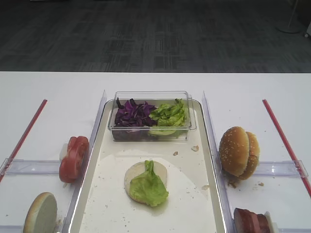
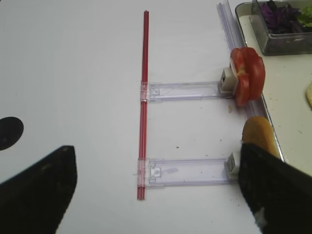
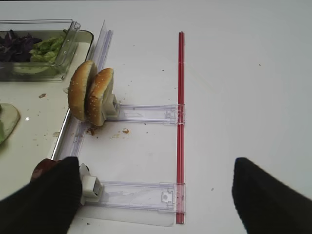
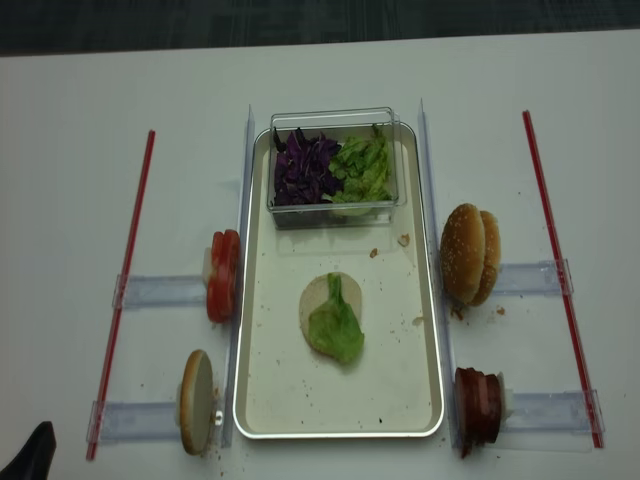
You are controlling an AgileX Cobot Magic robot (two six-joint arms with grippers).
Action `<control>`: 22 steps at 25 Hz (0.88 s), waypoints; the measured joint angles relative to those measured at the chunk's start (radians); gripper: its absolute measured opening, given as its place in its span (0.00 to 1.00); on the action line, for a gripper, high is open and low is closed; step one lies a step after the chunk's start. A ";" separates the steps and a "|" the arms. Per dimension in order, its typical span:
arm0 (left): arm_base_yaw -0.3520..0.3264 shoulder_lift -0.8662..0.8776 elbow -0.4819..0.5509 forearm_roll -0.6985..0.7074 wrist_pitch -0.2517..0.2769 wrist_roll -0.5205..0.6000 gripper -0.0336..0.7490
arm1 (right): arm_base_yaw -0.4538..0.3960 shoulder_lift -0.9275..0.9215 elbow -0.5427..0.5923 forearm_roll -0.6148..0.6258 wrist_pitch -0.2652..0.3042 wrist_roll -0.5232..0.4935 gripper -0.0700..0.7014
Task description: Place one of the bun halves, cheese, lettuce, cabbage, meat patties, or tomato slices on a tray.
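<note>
On the metal tray (image 1: 104, 194) lies a flat pale bun half (image 1: 135, 171) with a lettuce leaf (image 1: 148, 187) on top. More lettuce (image 1: 169, 115) and purple cabbage (image 1: 132, 114) fill the tub. Tomato slices (image 1: 74, 158) and a bun half on edge (image 1: 41, 213) stand left of the tray. Sesame bun halves (image 1: 238, 151) and meat patties (image 1: 250, 221) stand on its right. No cheese is in view. My right gripper (image 3: 156, 163) hangs open and empty beside the patties (image 3: 41, 168). My left gripper (image 2: 156, 148) is open and empty beside the left bun (image 2: 261, 134).
A clear plastic tub (image 1: 150, 131) sits at the tray's far end. Clear plastic holders (image 3: 141, 114) (image 2: 185, 90) run out from the tray to red strips (image 3: 181, 97) (image 2: 144, 97) on either side. Crumbs speckle the tray and the white table (image 1: 58, 97).
</note>
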 joint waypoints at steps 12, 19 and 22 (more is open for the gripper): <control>0.000 0.000 0.000 0.000 0.000 0.000 0.83 | 0.000 0.000 0.000 0.000 0.000 0.000 0.92; 0.000 0.000 0.000 0.000 0.000 0.000 0.83 | 0.000 0.000 0.000 0.000 0.000 0.000 0.92; 0.000 0.000 0.000 0.000 0.000 0.000 0.83 | 0.000 0.000 0.000 0.000 0.000 0.000 0.92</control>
